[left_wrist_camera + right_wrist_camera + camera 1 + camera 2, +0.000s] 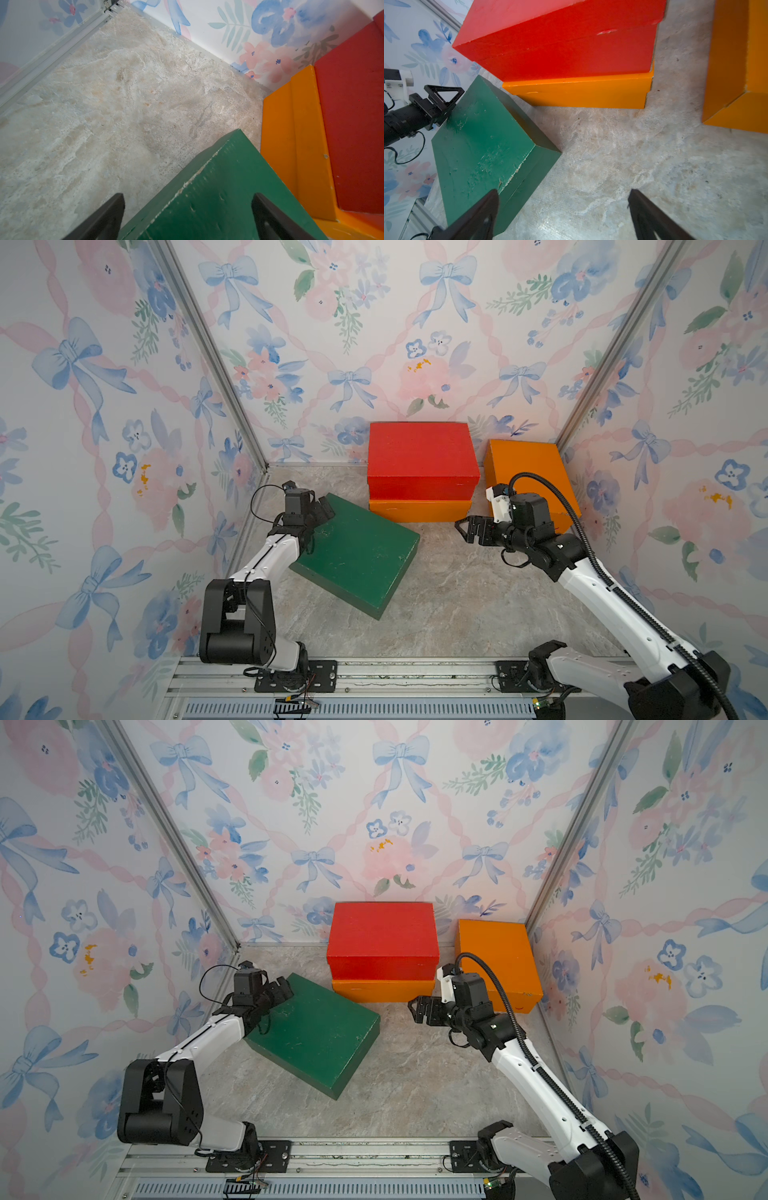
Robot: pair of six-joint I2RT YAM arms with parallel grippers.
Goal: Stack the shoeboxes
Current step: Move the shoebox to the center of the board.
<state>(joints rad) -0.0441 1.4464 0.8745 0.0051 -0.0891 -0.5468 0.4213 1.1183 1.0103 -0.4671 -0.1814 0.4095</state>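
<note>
Left pincer [323, 509]: jaws apart, nothing held, poised at the far corner of the green box [361, 556]. The wrist view shows one finger over the lid and its partner over bare table [457, 605]. Contact with the lid: cannot tell. Right pincer [463, 529]: jaws apart, empty, over bare table, pointing toward the green box.

Green box: nearest of the four, flat on the table, lid up, turned diagonally so that one corner points at the stack behind. Which side is the longer I cannot settle from above.

Behind it: red box [422, 452] sits squarely on an orange box [419, 510], long axes across the table, close to the back wall [316, 377]. Second orange box [528, 464] stands apart in the far right corner, long axis running near-to-far.

Judgement: painted cardboard, likely light, fairly stiff, lid probably loose. Too broad for one pincer. Press two opposite sides between both arms, low, so the lid does not lift alone. Scuffed matte paint should give grip.
</note>
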